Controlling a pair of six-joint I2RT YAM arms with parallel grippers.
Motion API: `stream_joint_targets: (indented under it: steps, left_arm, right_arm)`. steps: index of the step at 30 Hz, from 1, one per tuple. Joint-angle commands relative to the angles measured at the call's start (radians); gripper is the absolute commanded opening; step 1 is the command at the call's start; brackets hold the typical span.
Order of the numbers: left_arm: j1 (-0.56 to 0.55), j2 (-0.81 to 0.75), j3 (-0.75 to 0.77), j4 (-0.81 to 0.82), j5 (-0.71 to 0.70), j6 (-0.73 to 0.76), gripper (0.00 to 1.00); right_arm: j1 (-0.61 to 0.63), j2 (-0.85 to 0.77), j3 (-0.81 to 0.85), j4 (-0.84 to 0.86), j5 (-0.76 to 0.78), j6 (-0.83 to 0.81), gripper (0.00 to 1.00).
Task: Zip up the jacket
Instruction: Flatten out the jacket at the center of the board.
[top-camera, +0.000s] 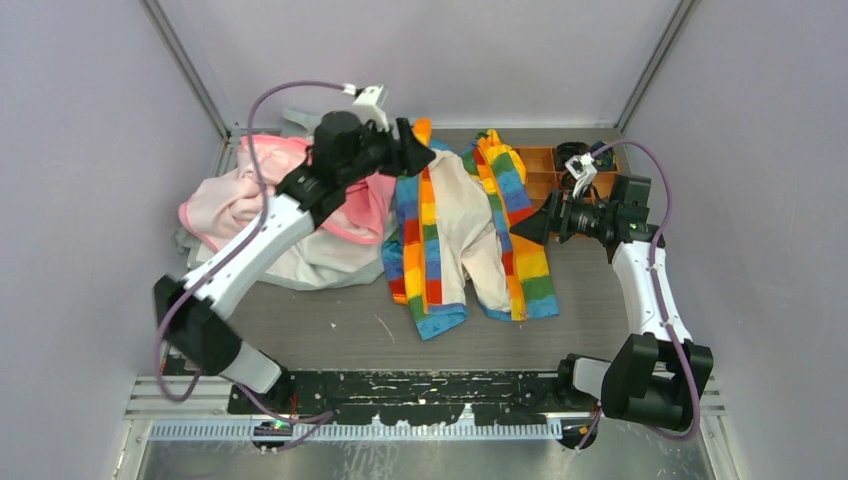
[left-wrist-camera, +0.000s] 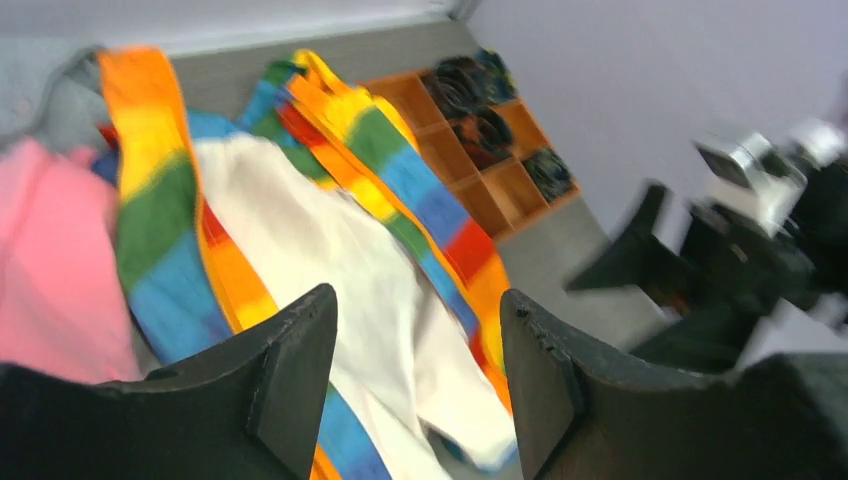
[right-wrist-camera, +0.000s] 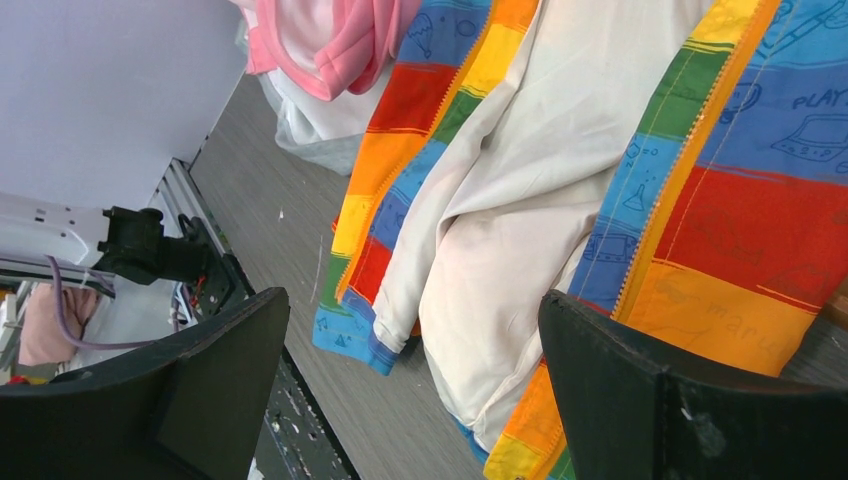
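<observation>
1. You have one grey wood-grain table (top-camera: 330, 325), and everything lies on it.
2. One small rainbow-striped soft jacket (top-camera: 450, 210) lies mid-table, spread open with its cream lining up. Its two striped fronts are apart, so the orange zipper (right-wrist-camera: 668, 190) is unzipped.
3. One pale grey garment (top-camera: 320, 265) lies crumpled left of the jacket and touches it.
4. One pink garment (top-camera: 240, 195) is heaped on the grey one.
5. One orange compartment tray (top-camera: 540, 170) sits at the far right, just beside the jacket. Dark items fill some cells, but the blur prevents a count.
6. You have two pincers:
   - The left gripper (left-wrist-camera: 415, 385) hangs over the jacket's far end, by the left striped front. Its jaws are partly spread and hold nothing.
   - The right gripper (right-wrist-camera: 420, 375) points at the right striped front from the right. Its jaws are wide and hold nothing.
</observation>
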Motion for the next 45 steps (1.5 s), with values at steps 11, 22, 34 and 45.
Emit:
stream_joint_targets:
  steps: [11,22,34,45]
  left_arm:
    - [-0.297,-0.604,-1.002,0.325,-0.218,-0.475,0.54]
    - [-0.332,-0.455,-1.03,0.372,-0.227,-0.609,0.55]
    - [-0.332,-0.265,-0.949,0.345,-0.231,-0.583,0.55]
    - [-0.332,-0.173,-0.922,0.357,-0.197,-0.564,0.53]
  right_arm:
    - [-0.001,-0.032,0.019,0.023,-0.015,-0.02,1.0]
    - [-0.001,-0.034,0.014,0.024,-0.01,-0.023,1.0]
    - [-0.001,-0.045,0.014,0.024,-0.017,-0.02,1.0]
    - [-0.001,-0.052,0.015,0.023,-0.021,-0.018,1.0]
